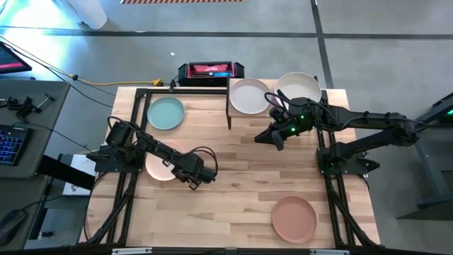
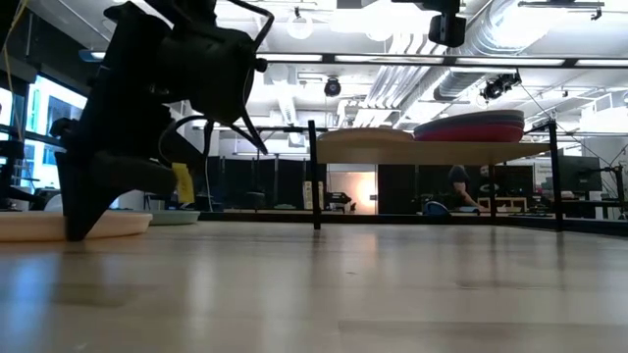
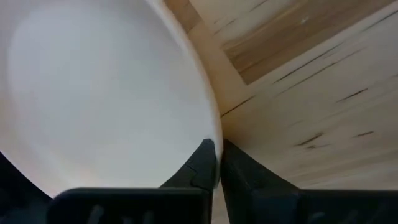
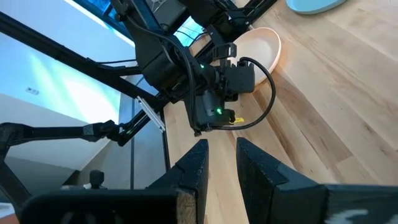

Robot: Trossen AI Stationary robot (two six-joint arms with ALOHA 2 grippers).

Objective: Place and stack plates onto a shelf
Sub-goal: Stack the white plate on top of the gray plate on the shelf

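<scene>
My left gripper (image 1: 182, 170) (image 3: 217, 152) is shut on a pale peach-pink plate (image 1: 160, 167) that lies at the table's left-middle. My right gripper (image 1: 274, 139) (image 4: 222, 146) hovers narrowly open and empty over the table, just in front of the shelf (image 1: 233, 106) (image 2: 442, 152). On the shelf a cream-white plate (image 1: 249, 95) lies flat beside a stack of plates (image 1: 297, 88) (image 2: 471, 127) with a pale one on top. A teal plate (image 1: 165, 113) lies flat at the far left, and a terracotta plate (image 1: 294, 218) lies flat at the near right. My left gripper pinches the peach-pink plate's rim (image 3: 214, 127) on its right side, one finger (image 3: 202, 165) inside the dish and the other (image 3: 242, 171) outside. The fingers come from above, pointing down. In the low view the plate (image 2: 59, 226) lies on the table.
A black box with red and blue items in it sits at the table's far edge. Black frame rails (image 1: 134, 106) run along the left and right sides. Bare wood (image 1: 241, 177) spans the table's middle. People and desks show in the room behind.
</scene>
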